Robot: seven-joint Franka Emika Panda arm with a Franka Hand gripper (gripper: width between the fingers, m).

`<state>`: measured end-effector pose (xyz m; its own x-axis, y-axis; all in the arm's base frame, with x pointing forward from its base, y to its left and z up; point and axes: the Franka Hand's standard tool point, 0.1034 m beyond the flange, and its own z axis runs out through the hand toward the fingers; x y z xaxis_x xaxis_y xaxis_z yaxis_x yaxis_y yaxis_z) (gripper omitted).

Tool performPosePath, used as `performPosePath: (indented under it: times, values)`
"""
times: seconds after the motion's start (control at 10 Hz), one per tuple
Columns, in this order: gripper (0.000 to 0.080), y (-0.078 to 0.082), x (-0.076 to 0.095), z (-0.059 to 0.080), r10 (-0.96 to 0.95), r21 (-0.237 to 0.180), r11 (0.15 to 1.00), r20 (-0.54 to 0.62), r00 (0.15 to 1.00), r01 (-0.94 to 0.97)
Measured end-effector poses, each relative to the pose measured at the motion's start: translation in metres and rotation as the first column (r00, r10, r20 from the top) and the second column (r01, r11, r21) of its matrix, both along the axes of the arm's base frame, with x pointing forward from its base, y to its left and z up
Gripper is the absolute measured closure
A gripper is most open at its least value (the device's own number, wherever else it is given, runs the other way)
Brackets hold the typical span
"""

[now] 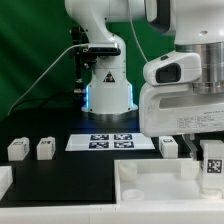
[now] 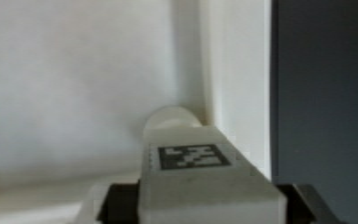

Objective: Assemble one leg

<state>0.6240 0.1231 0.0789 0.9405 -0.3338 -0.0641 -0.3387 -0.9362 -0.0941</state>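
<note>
The two-finger gripper point(image 1: 212, 160) grips a small white plastic stubby leg point(image 2: 190, 160) bearing a black-and-white square tag, with the jaws closed to the leg's width. The leg is held over the large flat white square panel point(image 1: 150, 186), just inside its raised rim, at the exterior view's right. Contact between leg and panel cannot be determined.

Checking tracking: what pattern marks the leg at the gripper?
Black-and-white square tag on the small white plastic leg; clearest in wrist view.

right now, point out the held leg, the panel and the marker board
leg point(image 2: 190, 158), wrist view, on its tag
panel point(image 1: 150, 182), exterior view, bare top face
marker board point(image 1: 112, 141), exterior view, its middle
</note>
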Motion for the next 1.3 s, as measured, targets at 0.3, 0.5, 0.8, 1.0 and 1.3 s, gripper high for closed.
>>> performPosePath:
  times: [0.3,0.5,0.8,1.0,1.3]
  values:
    - [0.05,0.006,-0.004,-0.004,-0.489,0.017,0.871,-0.078,0.869,0.492]
    - [0.0503,0.008,-0.003,-0.004,-0.614,0.005,0.787,-0.087,0.785,0.617]
    - [0.0503,0.008,-0.002,-0.005,-0.797,-0.004,0.597,-0.125,0.592,0.803]
    - [0.0503,-0.001,0.006,-0.007,-0.933,0.083,0.301,-0.182,0.311,0.95]
    - [0.0425,0.0,0.002,-0.008,-0.939,0.108,0.266,-0.196,0.282,0.958]
